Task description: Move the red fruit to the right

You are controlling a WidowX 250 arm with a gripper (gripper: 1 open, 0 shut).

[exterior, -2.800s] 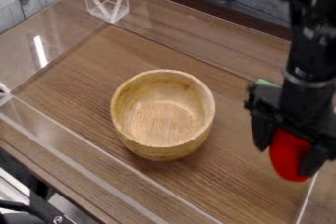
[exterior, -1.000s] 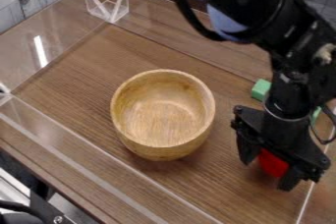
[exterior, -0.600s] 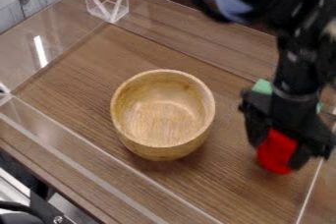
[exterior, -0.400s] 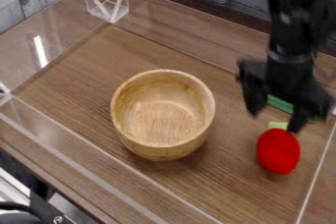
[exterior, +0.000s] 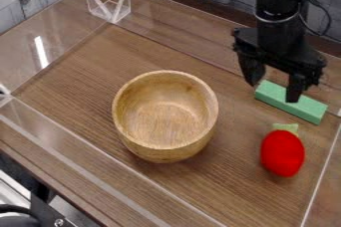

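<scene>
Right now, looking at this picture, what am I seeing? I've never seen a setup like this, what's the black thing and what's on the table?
This is a single camera view looking down at an angle onto a wooden table with clear plastic walls around it. The black thing is a robot arm; its grasping end, the tool, hangs open above the table and holds nothing. On the table are a wooden bowl, empty as far as the view shows, a flat green block partly behind the tool, and a small red fruit with a green top, lying by itself to the right of the bowl.
</scene>
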